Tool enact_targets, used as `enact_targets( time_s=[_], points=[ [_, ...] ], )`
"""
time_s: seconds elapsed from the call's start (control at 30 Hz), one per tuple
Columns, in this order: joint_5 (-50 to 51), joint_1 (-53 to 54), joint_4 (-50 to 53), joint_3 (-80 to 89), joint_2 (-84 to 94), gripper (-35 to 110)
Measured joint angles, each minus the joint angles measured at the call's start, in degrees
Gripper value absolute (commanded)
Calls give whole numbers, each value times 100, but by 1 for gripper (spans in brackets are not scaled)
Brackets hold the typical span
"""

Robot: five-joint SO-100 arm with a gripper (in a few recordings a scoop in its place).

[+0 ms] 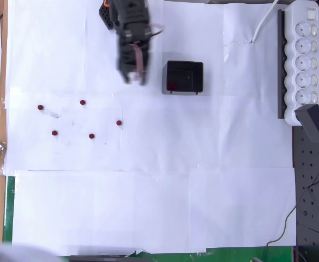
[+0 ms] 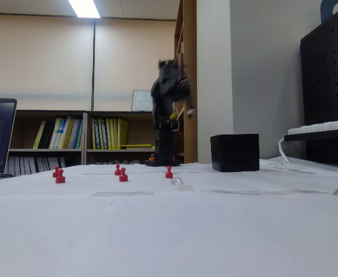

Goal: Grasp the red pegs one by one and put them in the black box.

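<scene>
Several red pegs stand on the white paper left of centre, among them one at the far left (image 1: 40, 107), one nearer the middle (image 1: 118, 123) and one at the front (image 1: 91, 136); the fixed view shows them in a row (image 2: 123, 175). The black box (image 1: 184, 77) (image 2: 234, 152) sits right of the arm, and something red shows on its floor at the lower left corner (image 1: 172, 86). My gripper (image 1: 135, 75) is blurred, hanging above the paper just left of the box and behind the pegs. Its jaws are too smeared to read.
A long white power strip (image 1: 303, 60) lies along the right edge beside a black pegboard (image 1: 314, 191). The table's wooden edge (image 1: 2, 82) runs down the left. White paper (image 1: 148, 207) covers the front half of the table.
</scene>
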Motion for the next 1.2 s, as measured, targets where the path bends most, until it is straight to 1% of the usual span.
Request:
enact_targets(
  time_s=[0.1, 0.2, 0.37, 0.57, 0.67, 0.9, 1.03, 1.2],
  points=[
    [431, 624, -1248, -932, -79, 13],
    [642, 1107, -2426, -1415, -9, 14],
    [861, 1538, -3524, -1740, 272, 17],
    [1072, 1872, -5370, -2435, 870, 17],
    [1063, 2004, -5924, -2470, 1248, 17],
    [914, 1881, -7154, -2470, 2092, 17],
    [853, 1775, -7629, -2470, 2522, 17],
    [765, 1749, -7884, -2347, 2927, 17]
  ],
)
